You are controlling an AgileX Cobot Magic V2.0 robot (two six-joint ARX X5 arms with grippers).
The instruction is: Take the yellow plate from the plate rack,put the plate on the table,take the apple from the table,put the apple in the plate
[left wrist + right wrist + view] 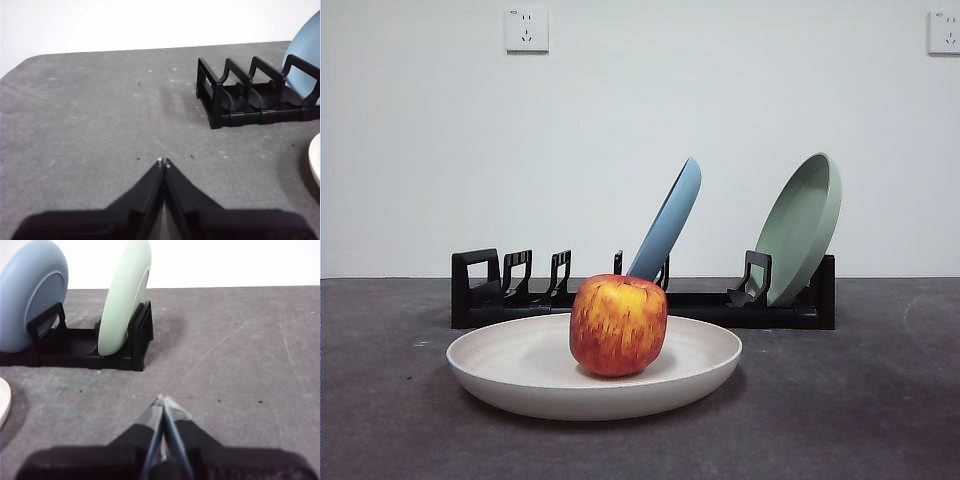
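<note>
The yellow plate (520,370) lies flat on the table (860,400) in front of the plate rack (700,305). The apple (618,324) stands upright in the middle of the plate. A sliver of the plate's rim shows in the left wrist view (316,159) and in the right wrist view (3,399). My left gripper (164,161) is shut and empty, low over the table, off the rack's empty end (220,97). My right gripper (163,399) is shut and empty, low over the table, off the rack's other end (137,347). Neither arm shows in the front view.
A blue plate (670,220) leans in the rack's middle slots and a pale green plate (805,225) leans at its right end. The rack's left slots stand empty. A white wall with two sockets is behind the table.
</note>
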